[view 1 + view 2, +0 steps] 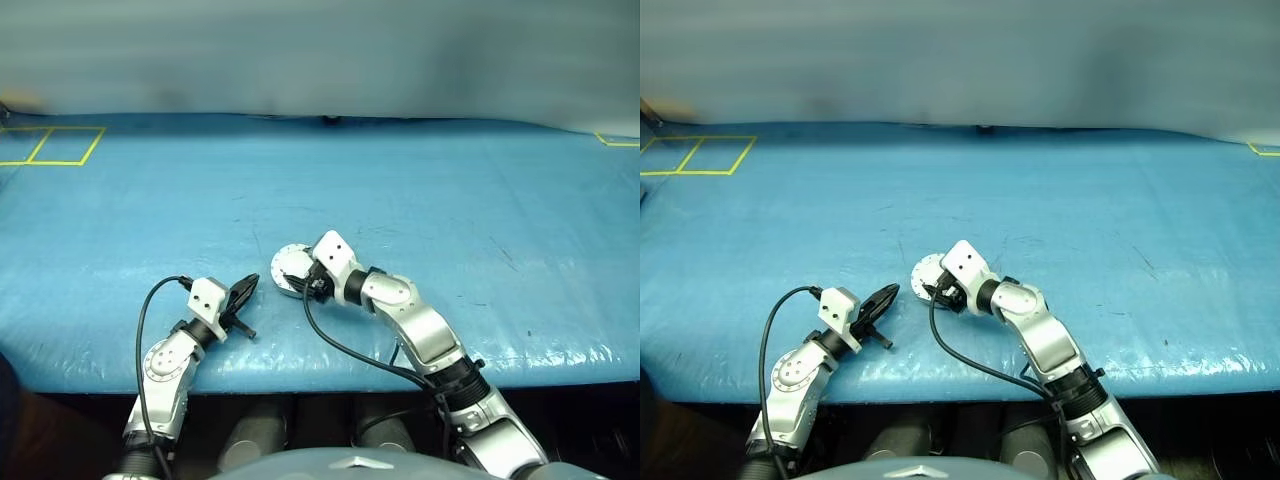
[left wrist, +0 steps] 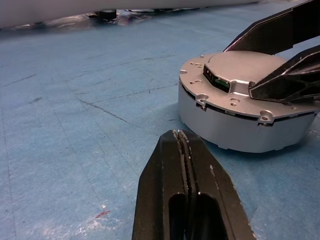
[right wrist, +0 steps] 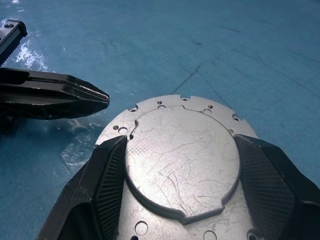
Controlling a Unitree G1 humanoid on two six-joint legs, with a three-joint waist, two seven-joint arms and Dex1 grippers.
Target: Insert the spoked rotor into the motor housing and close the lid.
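Centre of the frame, on the blue desk, the motor housing sits with its lid down; our right claw straddles it, fingers apart, while the left claw, pressed together, waits just beside

The lid lies on the motor housing, right of left hand.

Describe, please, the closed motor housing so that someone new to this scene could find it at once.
On the blue table, look near the front edge, about the middle, where the two arms meet. The motor housing is the low round grey metal drum there, its lid shut on top, with the right gripper spread over the lid's raised centre circle. It is the table's one loose object, just beyond the shut left gripper.
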